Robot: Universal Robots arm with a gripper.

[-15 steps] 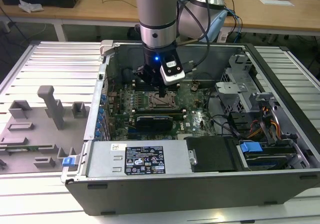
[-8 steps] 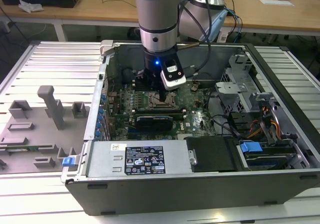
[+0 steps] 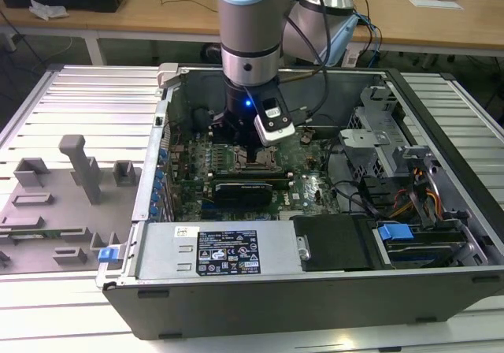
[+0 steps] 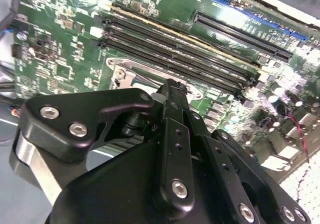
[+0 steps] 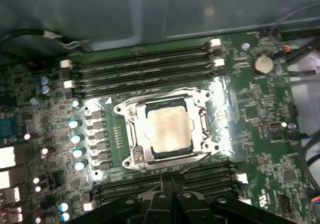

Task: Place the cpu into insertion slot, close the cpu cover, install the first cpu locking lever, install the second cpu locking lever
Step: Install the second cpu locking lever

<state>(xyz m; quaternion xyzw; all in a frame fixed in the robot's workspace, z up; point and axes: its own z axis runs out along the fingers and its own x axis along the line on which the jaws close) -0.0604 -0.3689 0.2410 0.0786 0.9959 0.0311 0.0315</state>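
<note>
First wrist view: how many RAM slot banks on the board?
2. The far bank lies beyond the cpu from the gripper; the near bank sits between cpu and gripper, partly hidden behind the gripper.

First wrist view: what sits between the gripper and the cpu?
In the first wrist view, a bank of long black memory slots on the green board lies between the gripper and the cpu, plus the near edge of the cpu cover.

I saw a ribbed metal table (image 3: 87, 93) carrying the open PC case (image 3: 315, 290), with a grey fixture tray (image 3: 47, 211) beside it on the exterior view's left.
</note>
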